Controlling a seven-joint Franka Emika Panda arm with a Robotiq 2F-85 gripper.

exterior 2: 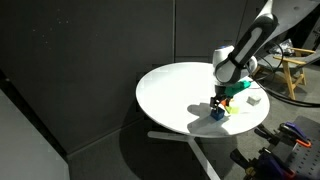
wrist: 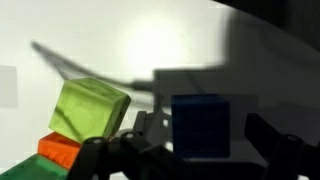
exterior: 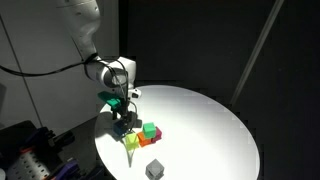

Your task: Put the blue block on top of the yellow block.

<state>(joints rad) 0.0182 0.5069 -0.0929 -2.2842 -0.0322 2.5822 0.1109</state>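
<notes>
The blue block [wrist: 200, 125] sits on the white round table [exterior: 210, 120], between the two fingers of my gripper [wrist: 205, 140]. The gripper is open, and a narrow gap shows beside the block on the right finger's side. In both exterior views the gripper [exterior: 122, 120] [exterior 2: 218, 102] is low over the table, with the blue block [exterior 2: 216, 114] under it. The yellow block [wrist: 90, 110] is a lime-yellow cube just left of the blue block in the wrist view. It also shows in an exterior view [exterior: 131, 143].
An orange-red cube [wrist: 60, 150] [exterior: 144, 140] touches the yellow block, and a green cube [exterior: 151, 130] touches the orange-red one. A grey cube [exterior: 153, 169] [exterior 2: 254, 99] lies apart near the table's edge. Dark walls stand behind the table.
</notes>
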